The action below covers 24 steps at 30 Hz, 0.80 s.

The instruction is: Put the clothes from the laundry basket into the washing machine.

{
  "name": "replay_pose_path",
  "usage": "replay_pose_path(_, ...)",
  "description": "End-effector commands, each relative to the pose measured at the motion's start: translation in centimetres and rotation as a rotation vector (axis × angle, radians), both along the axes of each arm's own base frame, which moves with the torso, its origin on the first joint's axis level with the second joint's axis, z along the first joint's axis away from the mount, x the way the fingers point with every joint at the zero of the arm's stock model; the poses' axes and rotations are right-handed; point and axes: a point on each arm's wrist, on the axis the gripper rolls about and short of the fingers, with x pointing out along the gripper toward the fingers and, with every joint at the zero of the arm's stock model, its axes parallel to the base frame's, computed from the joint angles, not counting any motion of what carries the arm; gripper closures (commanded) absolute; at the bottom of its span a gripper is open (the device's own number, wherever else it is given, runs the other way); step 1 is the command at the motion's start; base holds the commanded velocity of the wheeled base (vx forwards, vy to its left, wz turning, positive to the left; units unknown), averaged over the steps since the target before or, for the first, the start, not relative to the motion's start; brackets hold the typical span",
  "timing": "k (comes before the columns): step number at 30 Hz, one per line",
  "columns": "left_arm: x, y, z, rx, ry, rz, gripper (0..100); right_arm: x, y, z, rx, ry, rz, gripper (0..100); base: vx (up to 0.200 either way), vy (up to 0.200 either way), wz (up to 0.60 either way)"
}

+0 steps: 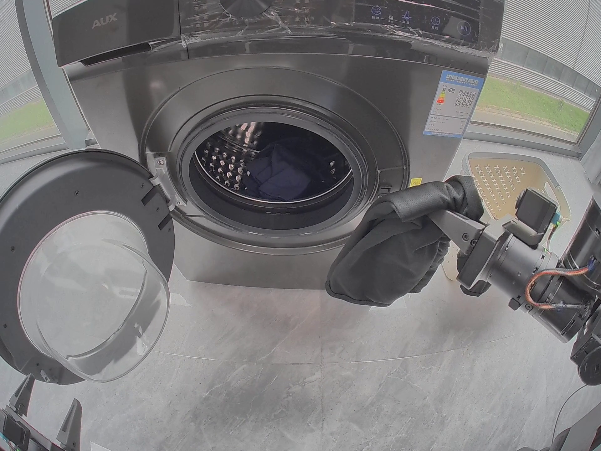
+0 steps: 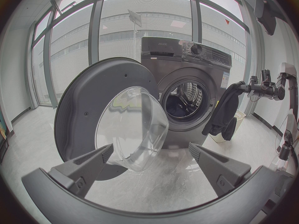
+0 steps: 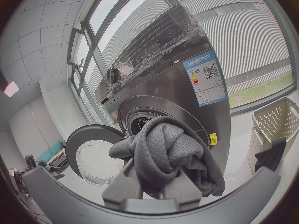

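Note:
A grey washing machine [image 1: 275,82] faces me, its round door [image 1: 81,264] swung wide to the left. Dark blue clothes [image 1: 285,170] lie inside the drum. My right gripper [image 1: 452,219] is shut on a dark grey garment [image 1: 391,245], which hangs in the air to the lower right of the drum opening. The same garment [image 3: 168,153] bunches over the fingers in the right wrist view. The cream laundry basket [image 1: 510,180] stands on the floor to the right of the machine. My left gripper [image 2: 149,153] is open, low at the left, facing the door.
The open door [image 2: 102,109] with its clear glass bowl [image 2: 130,125] juts out over the floor on the left. Pale marble floor [image 1: 313,371] lies bare in front of the machine. Tall windows stand behind and beside it.

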Motion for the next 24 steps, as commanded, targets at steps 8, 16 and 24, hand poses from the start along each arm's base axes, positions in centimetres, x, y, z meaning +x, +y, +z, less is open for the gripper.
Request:
replay_pose_path(8,0.0,0.0,-0.5,0.003,0.000,0.002,0,-0.3,0.1,-0.2,-0.007,0.006,0.008,100,0.000,0.075,0.00)
replay_pose_path(16,0.0,0.0,-0.5,0.020,0.000,0.006,0,-0.8,2.3,-0.6,0.029,0.057,0.057,100,0.000,0.000,0.00)
replay_pose_path(24,0.0,0.0,-0.5,0.042,-0.005,-0.006,0,-0.3,5.7,-0.7,0.071,0.091,0.070,100,0.000,0.000,0.00)
